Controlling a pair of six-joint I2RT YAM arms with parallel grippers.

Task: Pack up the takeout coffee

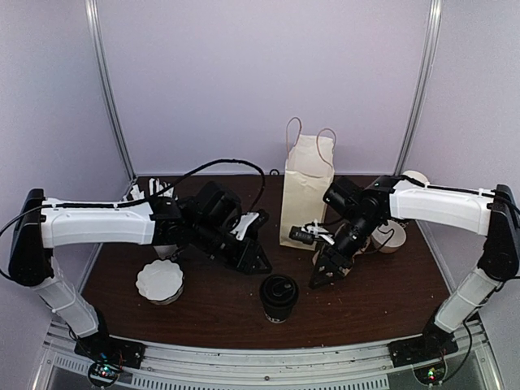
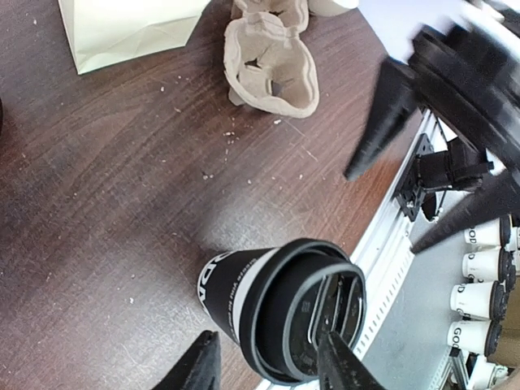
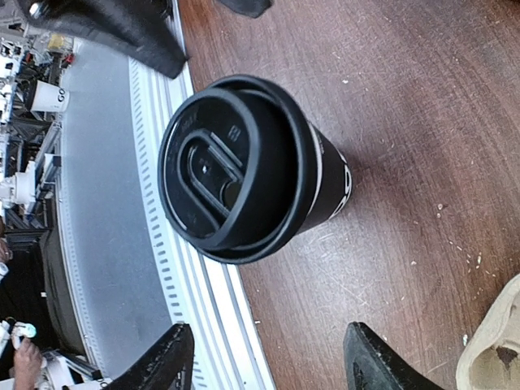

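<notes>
A: Coffee [image 1: 279, 297] first: where is it?
B: Upright on the table [image 1: 203, 309], lid on, near the front edge, in front of the paper bag [image 1: 305, 191] and apart from it.
A: Left gripper [image 1: 256, 262]?
B: Jaws apart, empty, hovering just behind the coffee on its left, not touching.
A: Right gripper [image 1: 329, 275]?
B: Spread wide, holding nothing, just behind the coffee on its right, near the bag's foot.
</notes>
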